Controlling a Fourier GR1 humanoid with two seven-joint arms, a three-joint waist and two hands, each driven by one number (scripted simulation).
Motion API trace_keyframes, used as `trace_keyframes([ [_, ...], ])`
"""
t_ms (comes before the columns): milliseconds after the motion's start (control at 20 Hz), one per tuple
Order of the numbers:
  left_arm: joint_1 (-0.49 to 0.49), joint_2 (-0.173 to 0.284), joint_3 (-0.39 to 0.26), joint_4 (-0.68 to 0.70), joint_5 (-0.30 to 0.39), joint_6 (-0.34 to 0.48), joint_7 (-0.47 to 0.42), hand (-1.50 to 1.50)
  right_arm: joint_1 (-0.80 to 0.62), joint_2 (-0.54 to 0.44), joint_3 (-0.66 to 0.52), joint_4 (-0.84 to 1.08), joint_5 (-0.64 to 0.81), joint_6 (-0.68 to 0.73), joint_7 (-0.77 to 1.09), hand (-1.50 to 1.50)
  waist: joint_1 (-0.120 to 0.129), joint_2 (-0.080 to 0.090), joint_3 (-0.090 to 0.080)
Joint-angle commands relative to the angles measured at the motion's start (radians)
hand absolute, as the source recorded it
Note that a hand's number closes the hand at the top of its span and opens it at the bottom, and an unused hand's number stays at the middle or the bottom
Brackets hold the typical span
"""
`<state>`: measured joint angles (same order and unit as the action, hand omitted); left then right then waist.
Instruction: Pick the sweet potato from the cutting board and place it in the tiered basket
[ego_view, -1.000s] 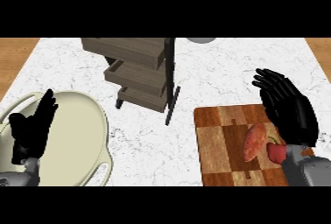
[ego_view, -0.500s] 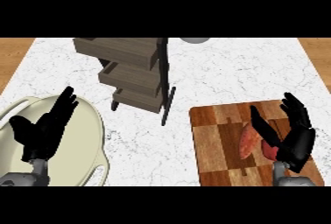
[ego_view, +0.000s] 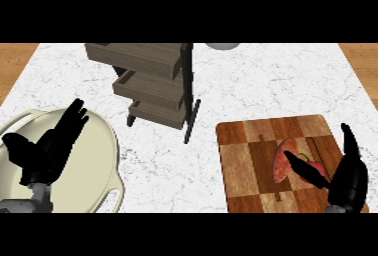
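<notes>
White marbled counter (ego_view: 244, 90) with wood floor at its sides. Beside the tiered basket (ego_view: 151, 80), a cutting board (ego_view: 251, 165) holds the sweet potato (ego_view: 284, 160); right hand (ego_view: 347, 175) spread open above it, left hand (ego_view: 52, 145) open, empty.

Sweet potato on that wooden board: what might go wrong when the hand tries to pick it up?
The sweet potato is long and rounded, so it might roll or slip as the open right hand closes over it. It lies near the middle of the cutting board, which could shift if pushed. The tiered basket has narrow shelves and a thin post, so the hand might bump it during placing.
</notes>
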<state>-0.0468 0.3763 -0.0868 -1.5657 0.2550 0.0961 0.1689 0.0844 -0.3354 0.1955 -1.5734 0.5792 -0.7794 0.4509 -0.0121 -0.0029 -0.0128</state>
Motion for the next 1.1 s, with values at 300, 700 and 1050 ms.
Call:
trace_keyframes([
  [300, -0.004, -0.017, -0.027, -0.012, -0.007, -0.010, 0.004, 0.00, -0.057, -0.127, 0.165, -0.175, 0.052, 0.596, 0.541, -1.50, 0.036, 0.001, 0.001],
  [700, -0.027, -0.012, 0.004, 0.018, -0.003, -0.024, 0.012, 0.00, -0.304, 0.034, 0.225, -0.304, 0.187, 0.808, 1.014, -1.50, 0.019, 0.001, 0.010],
  [1050, -0.052, -0.007, 0.022, -0.016, 0.007, -0.025, 0.071, 0.00, -0.273, 0.097, 0.141, -0.126, 0.214, 0.793, 0.923, -1.50, 0.016, 0.003, 0.012],
])
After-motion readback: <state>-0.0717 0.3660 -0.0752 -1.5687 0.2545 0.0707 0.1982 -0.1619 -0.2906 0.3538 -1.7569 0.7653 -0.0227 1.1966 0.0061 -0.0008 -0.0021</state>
